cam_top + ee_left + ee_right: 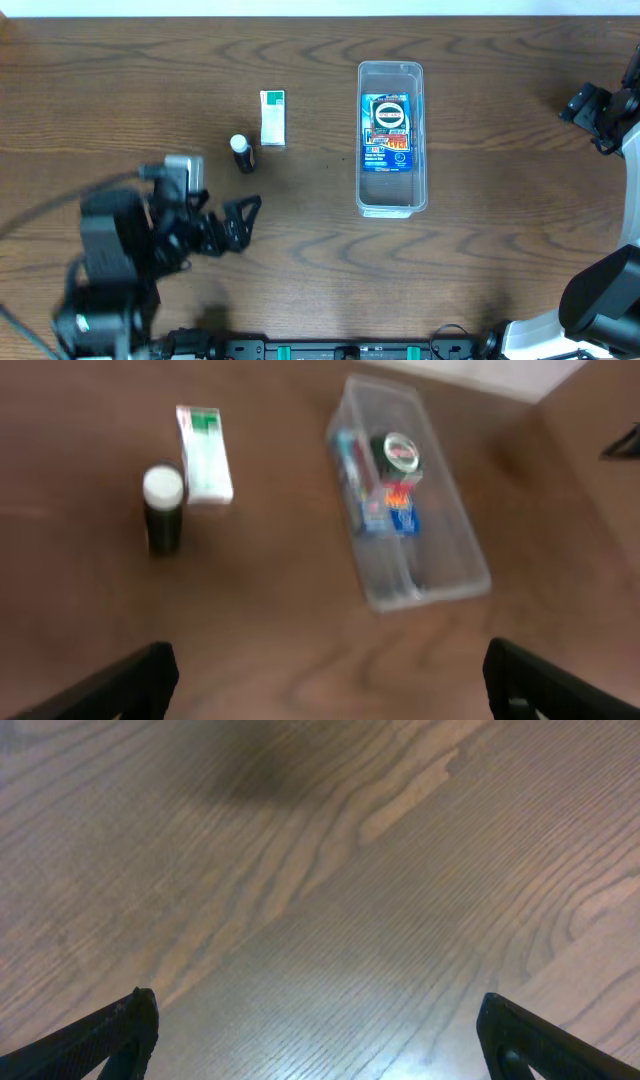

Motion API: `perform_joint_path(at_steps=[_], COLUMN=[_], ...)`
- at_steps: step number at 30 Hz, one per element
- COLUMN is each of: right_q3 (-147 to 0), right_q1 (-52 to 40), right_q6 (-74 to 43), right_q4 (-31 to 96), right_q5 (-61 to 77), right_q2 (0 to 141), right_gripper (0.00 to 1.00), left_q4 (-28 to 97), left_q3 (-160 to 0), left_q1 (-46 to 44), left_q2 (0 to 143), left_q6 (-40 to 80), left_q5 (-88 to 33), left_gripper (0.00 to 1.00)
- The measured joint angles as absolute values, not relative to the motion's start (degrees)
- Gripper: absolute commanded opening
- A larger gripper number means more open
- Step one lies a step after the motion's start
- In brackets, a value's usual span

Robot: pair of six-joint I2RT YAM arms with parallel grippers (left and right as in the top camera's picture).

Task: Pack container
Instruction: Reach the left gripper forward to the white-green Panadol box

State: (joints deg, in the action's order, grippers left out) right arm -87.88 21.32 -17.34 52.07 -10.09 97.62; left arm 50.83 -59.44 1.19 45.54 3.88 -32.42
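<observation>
The clear plastic container (391, 138) lies on the table right of centre, with a blue and orange packet (388, 130) inside it. It also shows in the left wrist view (415, 500). A white and green box (272, 118) and a small black bottle with a white cap (242, 153) stand to its left, and both show in the left wrist view: the box (204, 454) and the bottle (163, 510). My left gripper (240, 220) is open and empty, low at the left, below the bottle. My right gripper (320, 1040) is open over bare wood.
The right arm (605, 110) sits at the table's far right edge. The left arm's body and cables (110, 260) fill the lower left. A dark shadow (260, 770) lies on the wood in the right wrist view.
</observation>
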Motion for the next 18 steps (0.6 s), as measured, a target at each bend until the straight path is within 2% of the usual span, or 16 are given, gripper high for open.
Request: perform_joint_path(at_steps=[4, 8, 18], right_q3=[-87.88, -87.88, -87.88], right_q1=[21.32, 21.32, 21.32], right_q6=[-17.34, -17.34, -17.34], right_q4=[52.03, 52.05, 52.05], right_q5=[-10.09, -10.11, -10.09], right_q2=[97.62, 97.62, 97.62], right_gripper=[0.99, 0.99, 0.99], left_q4=[55.09, 53.91, 63.31], left_q3=[-71.42, -74.65, -89.84], left_q1=[0.91, -0.19, -16.29], left_q2=[57.08, 61.54, 75.96], left_q6=[2.66, 2.55, 7.75], left_q5=[-33.54, -34.76, -13.58], left_gripper=[0.98, 0.98, 0.98])
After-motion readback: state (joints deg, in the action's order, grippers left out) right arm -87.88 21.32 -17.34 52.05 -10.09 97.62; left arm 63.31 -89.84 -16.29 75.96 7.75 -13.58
